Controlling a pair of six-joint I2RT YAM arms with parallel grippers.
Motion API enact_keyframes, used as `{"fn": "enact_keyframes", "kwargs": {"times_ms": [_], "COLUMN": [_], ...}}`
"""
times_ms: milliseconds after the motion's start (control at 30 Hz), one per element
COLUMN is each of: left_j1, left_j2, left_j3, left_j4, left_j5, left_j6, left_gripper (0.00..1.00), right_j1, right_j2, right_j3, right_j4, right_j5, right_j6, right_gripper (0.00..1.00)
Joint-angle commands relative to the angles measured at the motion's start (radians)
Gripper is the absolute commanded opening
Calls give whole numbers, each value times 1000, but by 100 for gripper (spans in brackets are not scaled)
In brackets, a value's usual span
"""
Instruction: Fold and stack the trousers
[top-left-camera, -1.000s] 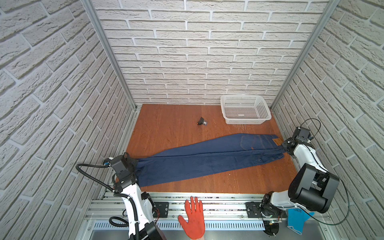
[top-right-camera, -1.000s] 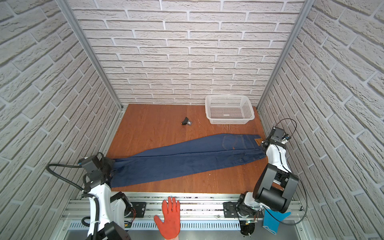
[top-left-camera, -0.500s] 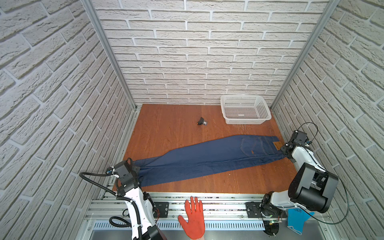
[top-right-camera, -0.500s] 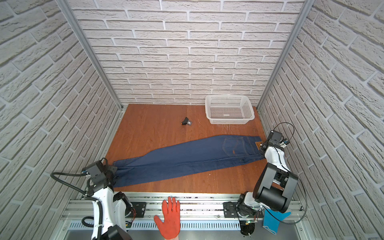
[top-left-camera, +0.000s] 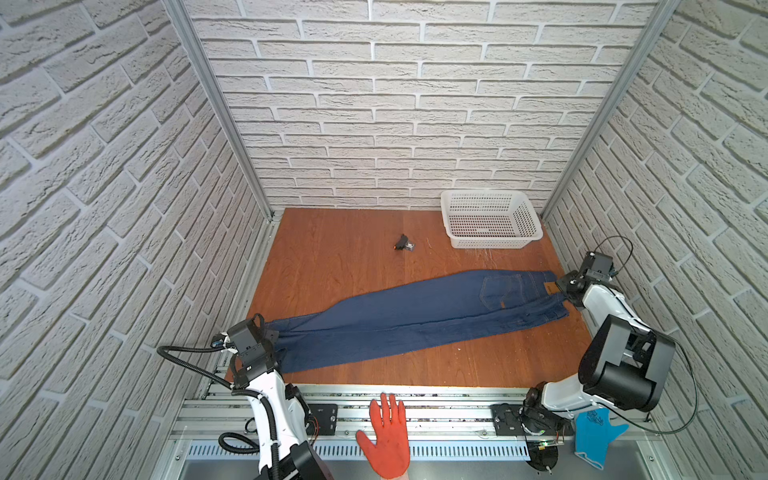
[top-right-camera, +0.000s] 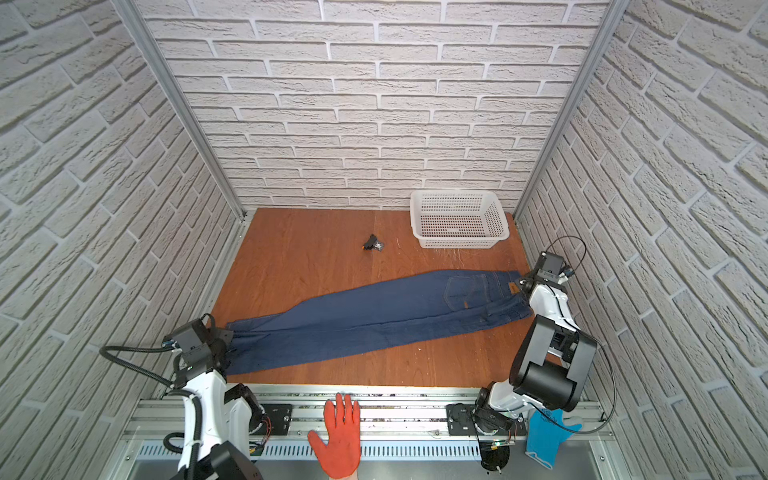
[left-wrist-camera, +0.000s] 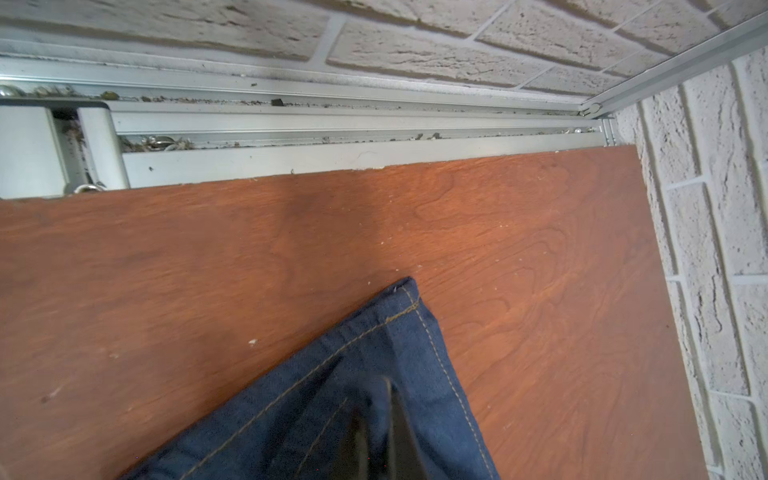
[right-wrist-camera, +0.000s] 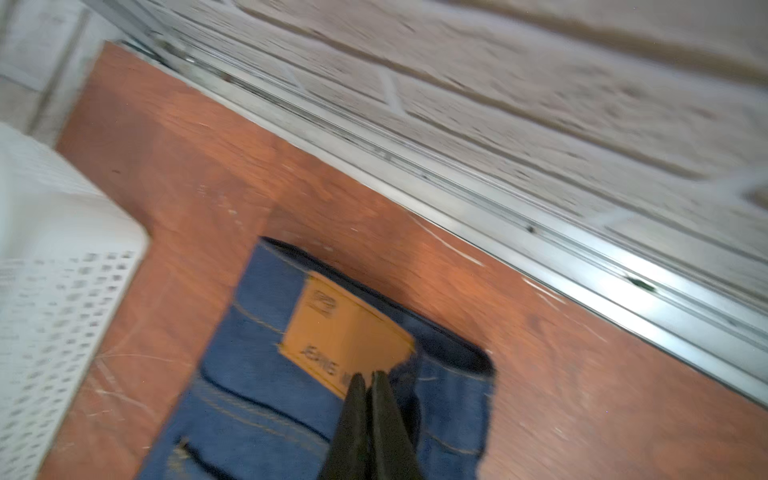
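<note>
L gripper (left-wrist-camera: 384, 415): jaws pinched shut on the leg hem of the jeans (top-left-camera: 415, 320), at the near-left corner of the wooden tabletop (top-left-camera: 332, 270). R gripper (right-wrist-camera: 365, 378): jaws also closed tight, nipping the waistband right beside the tan waist patch (right-wrist-camera: 345, 332), at the far-right edge by the wall. Nothing else is held.

Jeans lie flat on the table in one long diagonal strip, hems near-left and waist far-right. They look already halved lengthwise, w/ one leg on the other and only one back pocket showing. Cloth looks taut between the two grips, few wrinkles.

Step, as I read it: stretch and straighten before the crosswise fold. Next move prob. needs one end lifted and carried over to the other (hem to waist or the reverse) while the other arm keeps its end pinned. Edges need to stay aligned and the lift high enough that the denim doesn't drag or bunch.

Count:
- Jeans: 1 pr.
- Grippers: 2.
- White perforated basket (top-left-camera: 486, 239): 1, far-right corner, looks empty.
- Small black object (top-left-camera: 402, 243): 1, mid-table, type unclear.
- Gloves: 2, both off the table at the front rail: orange-red glove (top-left-camera: 388, 440) and teal-blue glove (top-left-camera: 594, 432).
</note>
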Motion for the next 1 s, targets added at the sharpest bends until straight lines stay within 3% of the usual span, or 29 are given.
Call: {"fn": "enact_keyframes", "kwargs": {"times_ms": [0,100,200,633,967], "left_j1": [-9,-23,-35,-38,-36], "left_j2": [105,205,229,-53,-92], "left_j3": [126,243,288,15,-13], "left_j4": [186,220,245,104,70], "left_j5": [-15,4,7,-17,-14], "left_j6": [-20,-19,-23,10,-11], "left_gripper": [0,0,0,0,0], "right_j1": [65,98,106,61,14], "right_j2": [41,113,138,67,50], "right_j3": [221,399,458,25,13], "right_j4": [81,54,65,179,121], "right_j5": [-45,-69,-72,13,37], "right_j6": [14,10,-2,-90,-103], "right_gripper": [5,6,5,5,5]}}
